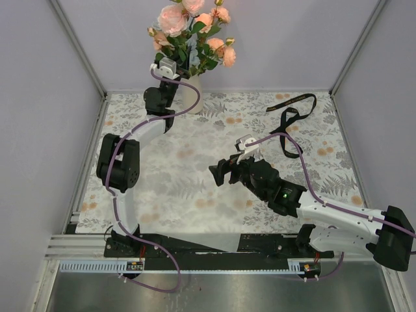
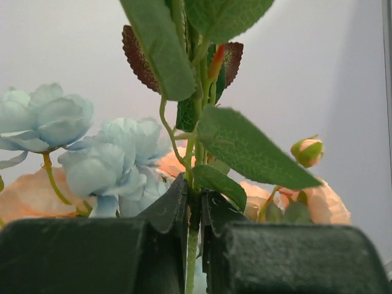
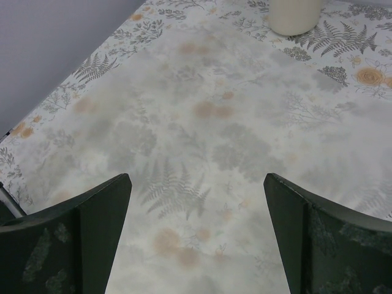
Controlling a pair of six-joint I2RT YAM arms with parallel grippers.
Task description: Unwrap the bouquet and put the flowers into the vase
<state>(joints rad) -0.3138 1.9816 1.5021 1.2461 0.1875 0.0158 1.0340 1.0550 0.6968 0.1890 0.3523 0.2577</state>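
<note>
Late stage: the flowers (image 1: 188,29) stand in the vase (image 1: 196,101) at the table's far edge, with the black ribbon (image 1: 292,116) and the flattened translucent wrapping sheet (image 3: 202,122) lying apart. Left gripper (image 2: 195,205) pinches a green stem; right gripper (image 3: 195,184) gapes wide over the sheet, holding nothing. Only release appears left. Stem ends inside the vase are hidden; the left arm masks part of it
</note>
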